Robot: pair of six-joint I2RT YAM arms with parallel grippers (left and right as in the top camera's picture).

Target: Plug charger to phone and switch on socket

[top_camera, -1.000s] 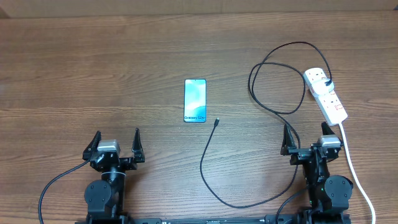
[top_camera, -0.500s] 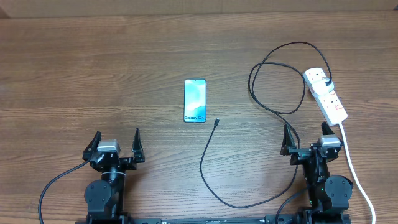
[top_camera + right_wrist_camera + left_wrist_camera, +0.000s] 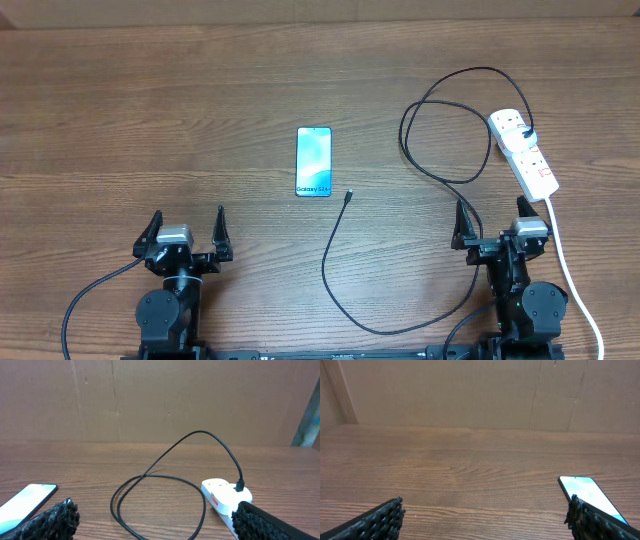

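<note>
No change from the earlier view is seen: the left tool (image 3: 189, 213) and right tool (image 3: 490, 206) are kept spread and empty on the robot's side of the phone (image 3: 313, 162), the charger (image 3: 330, 245) tip is laid just beside the phone, and the socket (image 3: 523, 152) is set well to its right.

One phone (image 3: 313, 161), one charger (image 3: 339, 215), one socket (image 3: 525, 150), two grippers (image 3: 188, 212) (image 3: 490, 204).

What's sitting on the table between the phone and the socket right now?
Only the charger, its black cable looped nearer the socket than the phone; the table is otherwise bare there. The overhead view shows it.
</note>
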